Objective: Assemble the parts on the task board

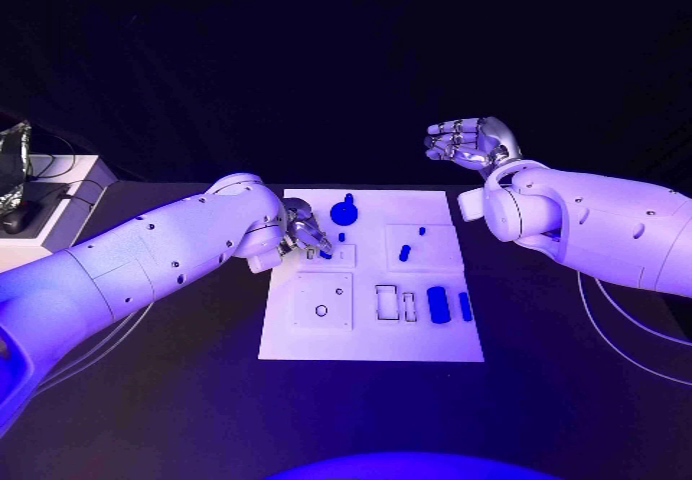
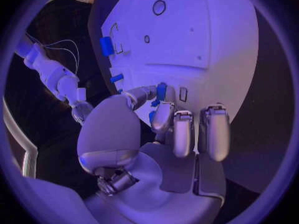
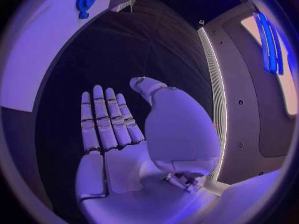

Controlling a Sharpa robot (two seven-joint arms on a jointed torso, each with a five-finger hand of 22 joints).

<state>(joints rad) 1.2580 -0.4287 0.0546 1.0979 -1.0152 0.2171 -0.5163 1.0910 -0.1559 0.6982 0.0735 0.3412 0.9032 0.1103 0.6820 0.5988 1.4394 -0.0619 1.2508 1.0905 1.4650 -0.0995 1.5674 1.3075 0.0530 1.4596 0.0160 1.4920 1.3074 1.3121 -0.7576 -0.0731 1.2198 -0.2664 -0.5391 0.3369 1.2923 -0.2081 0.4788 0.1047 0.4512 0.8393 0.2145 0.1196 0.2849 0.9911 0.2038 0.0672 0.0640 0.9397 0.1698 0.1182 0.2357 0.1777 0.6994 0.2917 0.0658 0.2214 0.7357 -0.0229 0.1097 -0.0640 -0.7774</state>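
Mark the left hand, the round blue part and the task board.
left hand [image 1: 303, 236]: head view, its knuckles.
round blue part [image 1: 345, 211]: head view, disc centre.
task board [image 1: 368, 340]: head view, bare near edge.

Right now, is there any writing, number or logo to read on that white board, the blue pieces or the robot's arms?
None that can be read.
The task board bears only outlined shapes, no lettering.
The blue parts and both arms are unmarked.
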